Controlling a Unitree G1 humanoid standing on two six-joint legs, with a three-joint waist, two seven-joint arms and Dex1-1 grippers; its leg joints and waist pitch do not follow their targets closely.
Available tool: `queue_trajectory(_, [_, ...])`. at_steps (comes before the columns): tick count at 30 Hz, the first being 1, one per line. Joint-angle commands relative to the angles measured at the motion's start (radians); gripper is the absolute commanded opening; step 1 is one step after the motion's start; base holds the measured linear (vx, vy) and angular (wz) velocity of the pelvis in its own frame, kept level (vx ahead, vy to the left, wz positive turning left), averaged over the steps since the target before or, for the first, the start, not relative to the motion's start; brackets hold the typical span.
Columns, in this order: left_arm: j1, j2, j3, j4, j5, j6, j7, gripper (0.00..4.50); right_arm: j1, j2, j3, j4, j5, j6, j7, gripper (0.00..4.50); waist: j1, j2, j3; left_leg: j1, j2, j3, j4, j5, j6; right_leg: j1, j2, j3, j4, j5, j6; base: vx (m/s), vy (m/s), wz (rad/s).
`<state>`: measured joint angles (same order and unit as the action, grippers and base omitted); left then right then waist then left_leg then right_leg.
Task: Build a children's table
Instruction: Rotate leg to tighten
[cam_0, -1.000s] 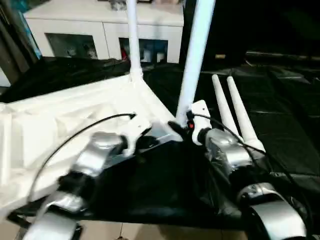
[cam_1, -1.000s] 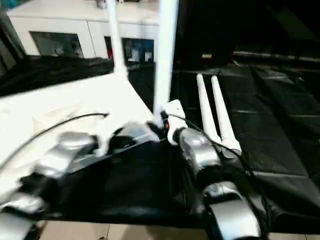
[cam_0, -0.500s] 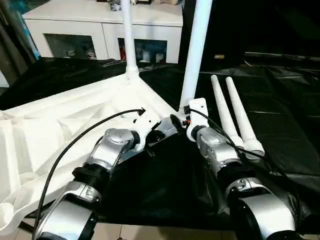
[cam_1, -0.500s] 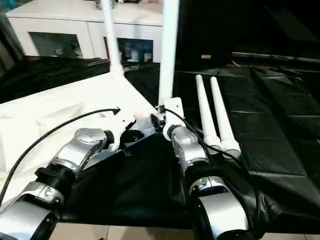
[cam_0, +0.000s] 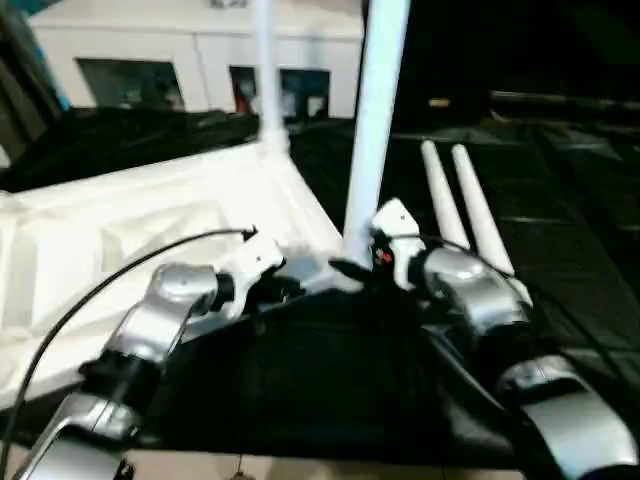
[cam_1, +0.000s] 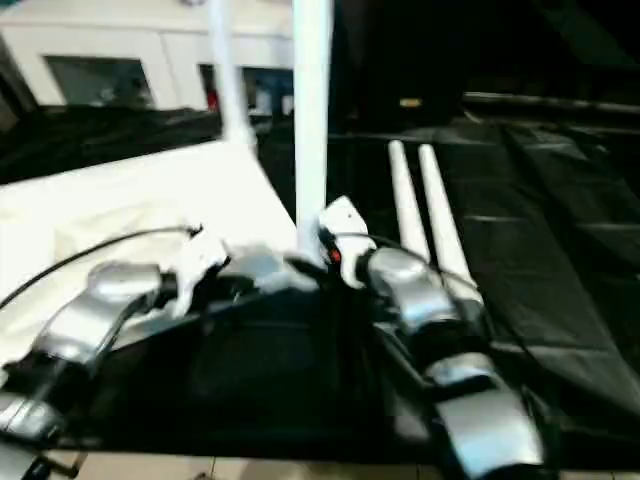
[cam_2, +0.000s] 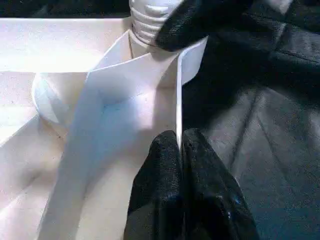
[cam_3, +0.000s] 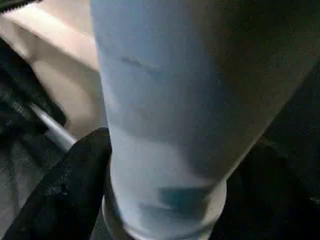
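The left gripper (cam_2: 180, 150) pinches the tabletop (cam_0: 120, 240) rim, fingers closed. The right gripper (cam_3: 165, 200) clasps the near upright leg (cam_0: 372, 130) base. 2 legs (cam_0: 460, 205) lie loose alongside.

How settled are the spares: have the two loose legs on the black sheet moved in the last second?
No. The loose legs lie in the same place beside the upright leg on the black sheet; the camera alone shifted.

The tabletop (cam_0: 130, 235) looks like white matt plastic, with thin smooth walls between the left gripper's fingers (cam_2: 165, 165). The leg (cam_3: 165, 115) between the right gripper's fingers (cam_3: 75, 180) is smooth white plastic, slightly glossy. The black sheet (cam_0: 560, 200) looks glossy, wrinkled.
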<state>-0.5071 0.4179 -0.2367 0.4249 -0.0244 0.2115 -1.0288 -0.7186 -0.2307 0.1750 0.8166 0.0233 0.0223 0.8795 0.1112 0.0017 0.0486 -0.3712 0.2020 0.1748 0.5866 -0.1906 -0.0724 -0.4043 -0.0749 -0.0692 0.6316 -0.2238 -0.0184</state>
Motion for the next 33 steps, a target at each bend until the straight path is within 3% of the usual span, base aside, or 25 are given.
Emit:
queue_trajectory(1, [0.025,0.002,-0.011,-0.009,-0.023,0.004,-0.022,0.00,0.005,-0.018,0.008,-0.024,-0.014,0.012,0.019,3.67,0.002,-0.008,-0.067,0.008,0.032,-0.002,-0.053,-0.032,0.100,0.063,-0.067,0.046,-0.048,0.122,-0.274,0.000,0.000,0.00])
queue_trajectory(2, [0.028,0.003,-0.010,-0.012,-0.023,0.004,-0.024,0.00,0.004,-0.020,0.011,-0.022,-0.017,0.011,0.020,3.53,0.002,-0.009,-0.065,0.009,0.031,-0.002,-0.056,-0.054,0.082,0.063,-0.068,0.047,-0.051,0.078,-0.265,0.000,0.000,0.00])
queue_trajectory(5, [0.038,0.008,-0.008,-0.029,-0.024,0.015,-0.031,0.00,0.004,-0.024,0.016,-0.019,-0.021,0.011,0.026,3.20,0.001,-0.010,-0.065,0.010,0.031,-0.003,-0.057,-0.060,0.067,0.062,-0.069,0.050,-0.052,0.059,-0.257,0.000,0.000,0.00])
queue_trajectory(11, [0.044,0.012,-0.005,-0.046,-0.029,0.033,-0.036,0.00,0.003,-0.010,0.002,-0.024,0.009,0.040,0.042,2.83,-0.001,-0.010,-0.068,0.007,0.027,-0.002,-0.051,-0.014,0.085,0.064,-0.066,0.049,-0.045,0.132,-0.265,0.000,0.000,0.00])
queue_trajectory(17, [0.028,-0.006,0.005,-0.015,-0.018,0.061,0.009,0.00,0.017,0.017,-0.027,0.002,0.033,0.078,-0.009,2.74,-0.002,-0.009,-0.067,0.008,0.027,-0.002,-0.052,-0.027,0.081,0.063,-0.066,0.049,-0.048,0.110,-0.266,0.000,0.000,0.00])
queue_trajectory(19, [-0.014,-0.047,0.022,0.051,0.010,0.078,0.113,0.00,0.010,0.052,-0.064,0.051,0.033,0.096,-0.143,2.74,-0.005,-0.009,-0.064,0.010,0.026,-0.002,-0.055,-0.044,0.067,0.061,-0.066,0.050,-0.052,0.077,-0.263,0.000,0.000,0.00])
queue_trajectory(20, [-0.057,-0.087,0.037,0.118,0.035,0.089,0.215,0.00,0.001,0.087,-0.099,0.098,0.035,0.112,-0.286,2.74,-0.007,-0.007,-0.058,0.016,0.026,-0.001,-0.060,-0.100,0.031,0.055,-0.069,0.053,-0.065,-0.021,-0.252,0.000,0.000,0.00])
queue_trajectory(22, [-0.088,-0.118,0.048,0.166,0.045,0.097,0.282,0.00,-0.010,0.113,-0.128,0.136,0.040,0.127,-0.397,2.74,-0.005,-0.003,-0.057,0.022,0.027,-0.005,-0.067,-0.151,-0.008,0.055,-0.072,0.053,-0.073,-0.117,-0.228,0.000,0.000,0.00])
queue_trajectory(25, [-0.119,-0.152,0.052,0.209,0.049,0.108,0.335,0.00,-0.021,0.140,-0.149,0.175,0.042,0.141,-0.505,2.73,-0.004,-0.005,-0.054,0.019,0.027,-0.006,-0.070,-0.194,-0.021,0.055,-0.075,0.055,-0.082,-0.183,-0.198,0.000,0.000,0.00])
queue_trajectory(28, [-0.184,-0.222,0.038,0.292,0.076,0.122,0.429,0.00,-0.046,0.220,-0.172,0.233,0.034,0.138,-0.697,2.73,-0.002,0.003,-0.052,0.035,0.025,-0.008,-0.075,-0.249,-0.051,0.044,-0.073,0.057,-0.094,-0.262,-0.171,0.000,0.000,0.00])
queue_trajectory(32, [-0.211,-0.243,0.021,0.324,0.091,0.117,0.422,0.00,-0.070,0.266,-0.171,0.252,0.023,0.107,-0.710,2.73,0.000,0.002,-0.057,0.026,0.025,-0.011,-0.079,-0.230,-0.042,0.053,-0.072,0.055,-0.086,-0.179,-0.167,0.000,0.000,0.00])
queue_trajectory(33, [-0.215,-0.245,0.022,0.331,0.093,0.111,0.420,0.00,-0.076,0.271,-0.174,0.256,0.026,0.098,-0.702,3.08,0.001,0.003,-0.058,0.024,0.025,-0.011,-0.078,-0.222,-0.040,0.055,-0.073,0.055,-0.084,-0.163,-0.169,0.000,0.000,0.00])
